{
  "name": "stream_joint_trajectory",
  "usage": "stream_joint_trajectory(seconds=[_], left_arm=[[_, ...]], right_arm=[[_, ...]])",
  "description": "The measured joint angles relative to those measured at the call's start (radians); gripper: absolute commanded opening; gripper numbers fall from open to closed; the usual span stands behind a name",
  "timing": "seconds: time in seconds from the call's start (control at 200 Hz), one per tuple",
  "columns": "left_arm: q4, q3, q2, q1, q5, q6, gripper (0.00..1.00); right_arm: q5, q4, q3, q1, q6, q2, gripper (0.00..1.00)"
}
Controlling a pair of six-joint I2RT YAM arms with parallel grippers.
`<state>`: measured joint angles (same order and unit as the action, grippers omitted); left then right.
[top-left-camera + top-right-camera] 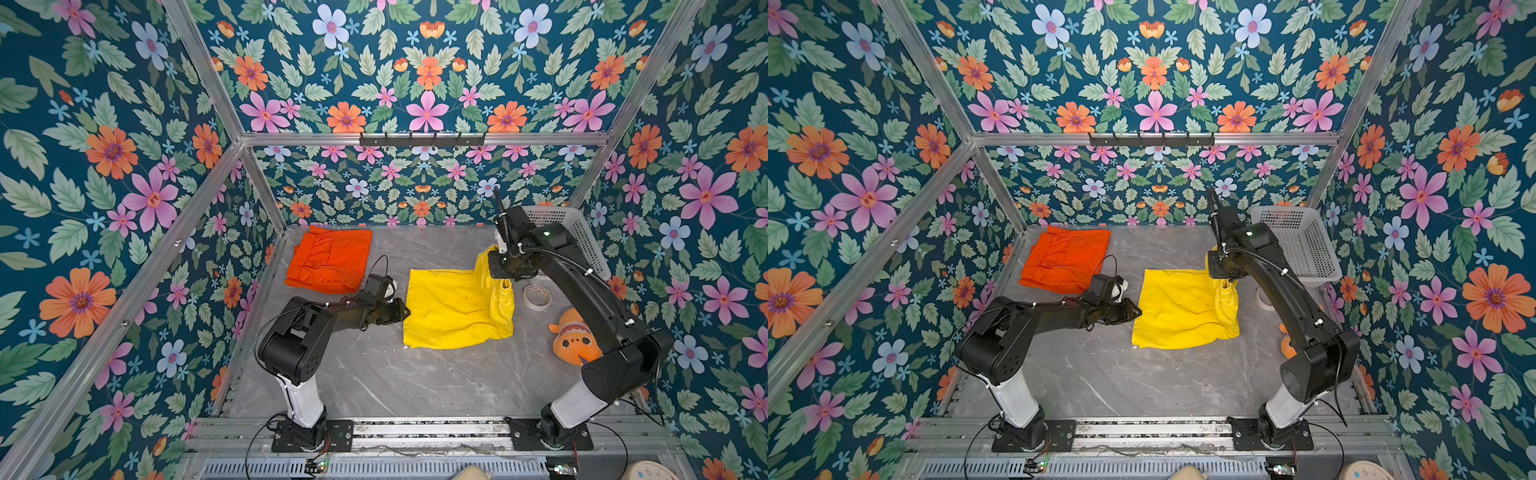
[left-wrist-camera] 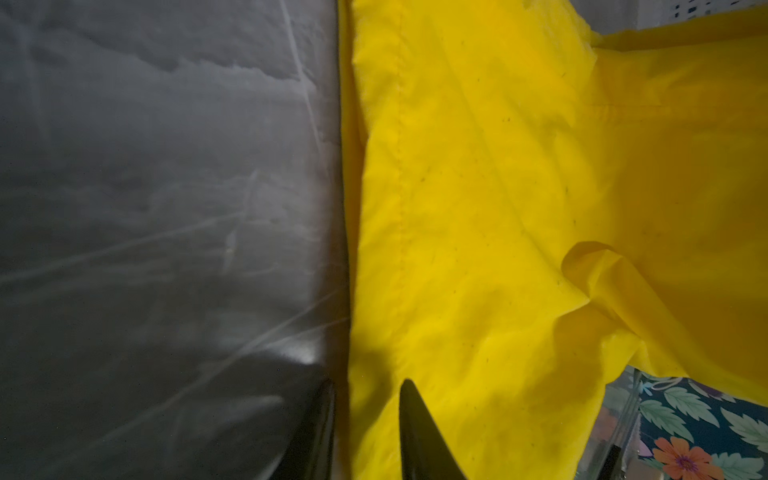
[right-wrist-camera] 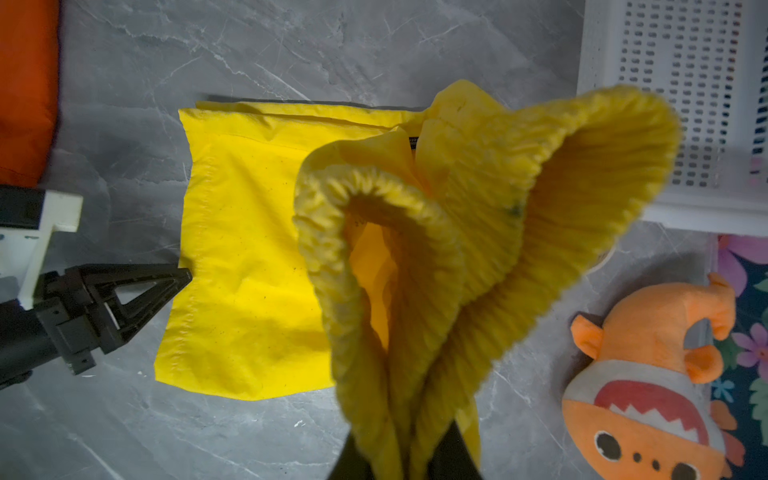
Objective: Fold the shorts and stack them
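Now the yellow shorts [image 1: 449,309] lie near the white basket [image 1: 1296,241], being folded. The right gripper [image 3: 405,449] is clamped on their waistband [image 3: 415,232], held up. The left gripper [image 2: 365,415] has its jaws a little apart around the hem [image 2: 374,208] farthest from the basket. Next, it probably needs to pinch, then fold over.

Grips yellow shorts [image 3: 249,257] by ruffled waistband with right fingers [image 3: 451,457], legs flat on table [image 3: 374,50]. Counting twelve as straight ahead: left gripper [image 3: 183,276] at hem, nine; orange shorts [image 3: 25,83], ten; white basket [image 3: 598,124], two; plush fish [image 3: 648,374], four.
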<state>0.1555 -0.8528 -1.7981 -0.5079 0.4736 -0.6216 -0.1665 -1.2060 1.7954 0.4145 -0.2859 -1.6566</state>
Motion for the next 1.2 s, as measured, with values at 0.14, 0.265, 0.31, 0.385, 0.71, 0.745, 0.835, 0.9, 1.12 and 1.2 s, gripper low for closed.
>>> stream_joint_trajectory(seconds=[0.14, 0.265, 0.31, 0.385, 0.71, 0.745, 0.835, 0.9, 1.12, 1.2], left_arm=[[0.044, 0.006, -0.021, -0.003, 0.014, -0.003, 0.18], [0.065, 0.011, -0.031, -0.01, 0.016, -0.003, 0.11], [0.067, 0.011, -0.034, -0.013, 0.015, 0.0, 0.1], [0.074, 0.011, -0.039, -0.016, 0.014, 0.005, 0.1], [0.107, 0.016, -0.05, -0.018, 0.021, 0.012, 0.1], [0.108, 0.016, -0.05, -0.018, 0.021, 0.013, 0.1], [0.108, 0.012, -0.053, -0.019, 0.022, 0.019, 0.1], [0.106, 0.007, -0.055, -0.02, 0.022, 0.02, 0.11], [0.098, -0.001, -0.056, -0.02, 0.021, 0.023, 0.12], [0.098, -0.001, -0.056, -0.02, 0.021, 0.023, 0.13]], right_arm=[[-0.092, -0.04, 0.085, 0.1, -0.01, -0.105, 0.12], [-0.151, -0.082, 0.177, 0.176, -0.026, -0.183, 0.12], [-0.17, -0.092, 0.21, 0.201, -0.029, -0.21, 0.12], [-0.2, -0.125, 0.281, 0.242, -0.046, -0.266, 0.12], [-0.217, -0.183, 0.46, 0.338, -0.07, -0.444, 0.12], [-0.208, -0.182, 0.46, 0.338, -0.071, -0.455, 0.13], [-0.18, -0.169, 0.446, 0.336, -0.078, -0.481, 0.14], [-0.153, -0.147, 0.422, 0.338, -0.078, -0.488, 0.14], [-0.04, -0.026, 0.286, 0.341, -0.101, -0.479, 0.18], [-0.018, 0.015, 0.253, 0.341, -0.109, -0.477, 0.21]])
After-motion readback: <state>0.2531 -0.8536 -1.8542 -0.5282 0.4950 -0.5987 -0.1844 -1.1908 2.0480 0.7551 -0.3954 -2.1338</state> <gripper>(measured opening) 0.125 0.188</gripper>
